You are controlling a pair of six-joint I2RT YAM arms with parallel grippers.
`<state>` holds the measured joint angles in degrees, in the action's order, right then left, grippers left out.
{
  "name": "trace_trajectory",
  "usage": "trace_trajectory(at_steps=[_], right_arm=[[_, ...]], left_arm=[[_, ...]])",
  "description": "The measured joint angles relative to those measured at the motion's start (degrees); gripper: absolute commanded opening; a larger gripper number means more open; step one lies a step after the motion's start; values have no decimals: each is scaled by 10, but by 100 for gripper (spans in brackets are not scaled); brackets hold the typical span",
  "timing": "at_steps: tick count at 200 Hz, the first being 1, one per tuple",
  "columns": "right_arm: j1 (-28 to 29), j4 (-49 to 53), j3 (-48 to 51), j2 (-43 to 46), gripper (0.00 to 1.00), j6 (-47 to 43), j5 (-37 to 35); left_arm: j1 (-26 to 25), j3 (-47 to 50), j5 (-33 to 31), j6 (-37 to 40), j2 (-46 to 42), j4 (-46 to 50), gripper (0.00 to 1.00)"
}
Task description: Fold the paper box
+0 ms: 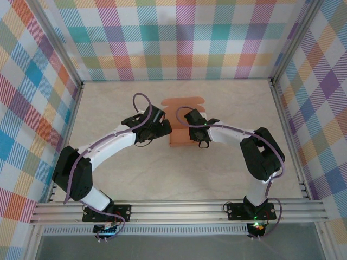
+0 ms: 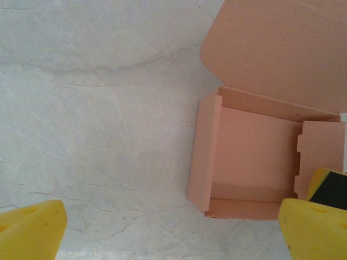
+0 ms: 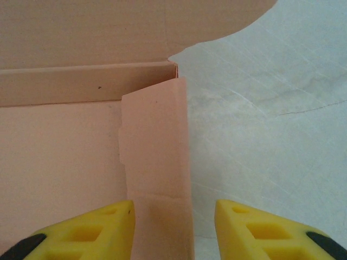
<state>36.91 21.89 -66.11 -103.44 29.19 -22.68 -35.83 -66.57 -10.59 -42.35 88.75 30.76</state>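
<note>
The salmon-orange thin-card paper box [image 2: 255, 157] is sat midway on the pale marbled bench [image 2: 97, 108], lid flap laid open. Probably light, bendy, easily creased, so walls are best pinched near folds. The left fingers [image 2: 32, 230] are spread wide beside it; the right fingers [image 3: 97, 227] are parted astride its right wall.

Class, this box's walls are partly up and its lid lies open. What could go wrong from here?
1. The right gripper straddles the right side wall with its jaws apart. Unheld, that wall may sag inward.
2. The left gripper is open, with one of its fingers near a corner of the paper box. Moving in could shove the box.
3. The lid lies open. Closing it early could trap a leaning wall.
</note>
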Motion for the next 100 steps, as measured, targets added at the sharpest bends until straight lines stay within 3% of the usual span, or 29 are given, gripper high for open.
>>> trace_trajectory(at_steps=[45,90,100], right_arm=[[-27,-18,-1,-21,24,-37,46],[-41,-30,-10,-43,0,-77,68],[-40,-30,-14,-45,0,-81,67]], left_arm=[[0,10,0,0,0,-8,100],[0,17,0,0,0,-11,100],[0,22,0,-1,0,-11,100]])
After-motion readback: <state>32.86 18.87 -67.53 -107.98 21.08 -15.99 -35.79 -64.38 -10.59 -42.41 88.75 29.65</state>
